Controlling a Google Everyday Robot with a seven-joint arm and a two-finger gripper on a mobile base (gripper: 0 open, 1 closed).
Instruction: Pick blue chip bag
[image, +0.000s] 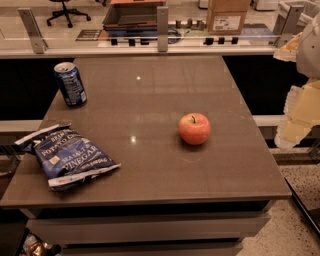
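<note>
The blue chip bag (67, 156) lies flat on the brown table (150, 90) near its front left corner, dark blue foil with white "POTATO" and "VINEGAR" lettering and white sealed edges. My gripper (296, 117) is a pale cream shape at the right edge of the view, beyond the table's right side and above the floor. It is far to the right of the bag and touches nothing on the table.
A blue soda can (70, 84) stands upright at the table's back left. A red apple (194, 128) sits right of centre. A glass barrier with metal posts (162, 30) runs behind the table. A cardboard box (227, 16) stands beyond it.
</note>
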